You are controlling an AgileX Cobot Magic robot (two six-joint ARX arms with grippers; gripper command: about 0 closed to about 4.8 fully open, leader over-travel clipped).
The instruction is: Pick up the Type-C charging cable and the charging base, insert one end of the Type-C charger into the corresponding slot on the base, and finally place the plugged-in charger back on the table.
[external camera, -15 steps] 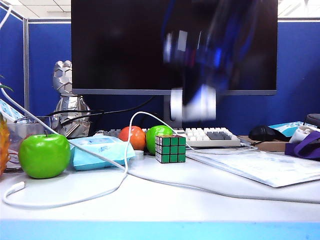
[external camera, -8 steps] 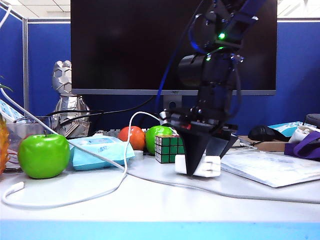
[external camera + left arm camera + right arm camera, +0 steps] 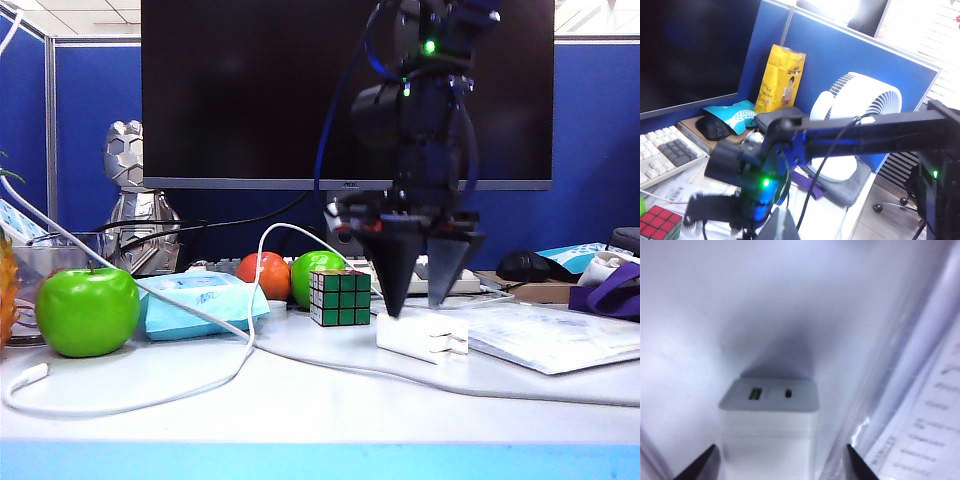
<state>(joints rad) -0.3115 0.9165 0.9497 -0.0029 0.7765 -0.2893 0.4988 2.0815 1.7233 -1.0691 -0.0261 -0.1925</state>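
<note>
The charging base [image 3: 421,334] lies on the bench [image 3: 300,400] mid-way, empty port showing. The right gripper [image 3: 418,290] hangs above, fingers open. The left gripper, unseen, is closed. Next: grab base, plug cable [image 3: 130,400].

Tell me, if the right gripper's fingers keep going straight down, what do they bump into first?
Probably the charging base. The right gripper hangs just above it, fingers spread wider than the block in the wrist view, so they might instead slide down past its sides to the table.
</note>
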